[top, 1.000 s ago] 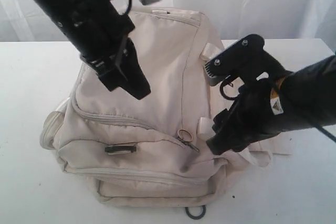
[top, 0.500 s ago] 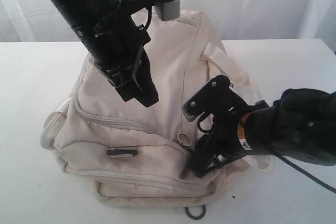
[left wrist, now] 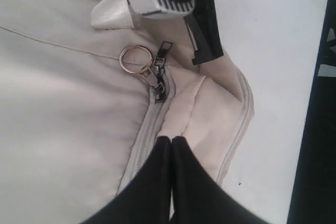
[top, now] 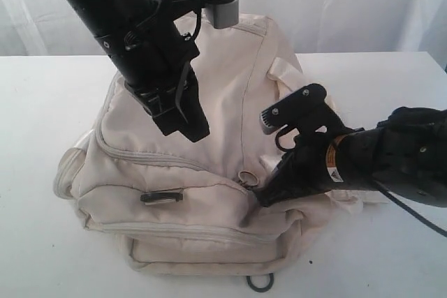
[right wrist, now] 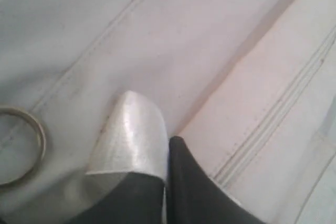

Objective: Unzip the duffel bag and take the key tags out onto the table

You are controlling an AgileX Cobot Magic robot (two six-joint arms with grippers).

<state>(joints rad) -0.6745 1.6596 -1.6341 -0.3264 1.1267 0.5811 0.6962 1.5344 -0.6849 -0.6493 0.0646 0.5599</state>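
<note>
The cream duffel bag [top: 223,82] stands on the white table [top: 42,109], and every zipper I can see is closed. A metal ring zipper pull [top: 246,178] lies on its front; it also shows in the left wrist view [left wrist: 132,57] and the right wrist view [right wrist: 23,145]. My right gripper [top: 264,197] is shut, its tips against the fabric just beside that ring [right wrist: 167,141]. My left gripper [top: 193,130] is shut and hangs over the bag's upper panel, above the grey zipper track [left wrist: 170,139]. The key tags are hidden.
A webbing strap [top: 290,69] loops over the bag's right side. A black strap ring [top: 260,285] sticks out under the bag at the front edge. A dark tab [top: 160,197] sits on the front pocket. A white curtain hangs behind the table.
The right gripper came down from above the bag's right side to the ring zipper pull, then shifted slightly up and right. The left arm moved a little right, then held still.
</note>
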